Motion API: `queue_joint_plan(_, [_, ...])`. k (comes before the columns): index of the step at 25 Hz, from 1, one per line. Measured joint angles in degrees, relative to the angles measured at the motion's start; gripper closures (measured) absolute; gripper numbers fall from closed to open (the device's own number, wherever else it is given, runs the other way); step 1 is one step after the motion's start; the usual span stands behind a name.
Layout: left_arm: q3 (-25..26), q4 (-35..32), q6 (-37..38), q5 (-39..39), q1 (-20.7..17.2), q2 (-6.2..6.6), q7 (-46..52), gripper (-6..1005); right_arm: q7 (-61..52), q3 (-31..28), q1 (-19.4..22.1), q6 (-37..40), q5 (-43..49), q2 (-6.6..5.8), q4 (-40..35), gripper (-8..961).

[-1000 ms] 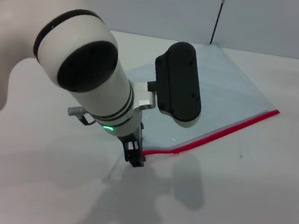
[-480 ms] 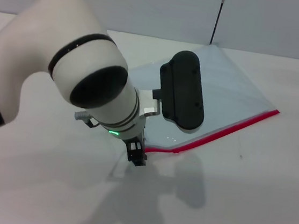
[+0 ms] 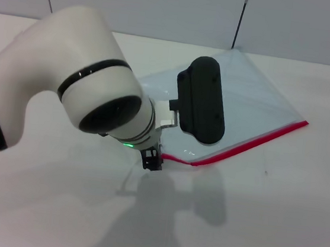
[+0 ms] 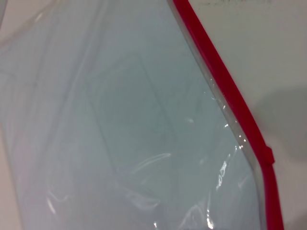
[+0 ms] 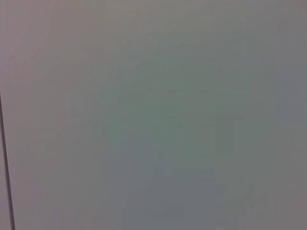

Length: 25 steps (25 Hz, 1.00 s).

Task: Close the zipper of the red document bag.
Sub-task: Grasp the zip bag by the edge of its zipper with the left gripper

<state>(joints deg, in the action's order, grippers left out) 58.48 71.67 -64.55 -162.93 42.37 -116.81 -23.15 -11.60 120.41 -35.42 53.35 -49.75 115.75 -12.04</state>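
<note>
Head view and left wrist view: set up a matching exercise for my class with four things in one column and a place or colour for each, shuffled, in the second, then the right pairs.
Column 1
1. zipper
2. red document bag
3. left hand
4. table

Column 2
A. pale and translucent, lying flat
B. white surface under everything
C. bright red strip along one edge of the bag
D. at the near left corner of the bag, by the zipper's end

Pairs: 1-C, 2-A, 3-D, 4-B

A pale blue-grey see-through bag (image 3: 245, 103) is seen, edged by a bright red zipper (image 3: 252, 143); table (image 3: 272, 231) white.
</note>
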Motion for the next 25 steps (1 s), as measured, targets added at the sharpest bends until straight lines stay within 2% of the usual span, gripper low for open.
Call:
queue_joint_plan(24, [0.6, -0.7, 5.9, 2.1, -0.5, 0.14, 0.0, 367, -0.1, -0.1, 0.0, 0.0, -0.1, 0.00, 0.3, 273])
queue_joint_plan(25, [0.6, -0.8, 5.9, 2.1, -0.6, 0.14, 0.1, 398, -0.1, -0.1, 0.0, 0.0, -0.1, 0.00, 0.3, 273])
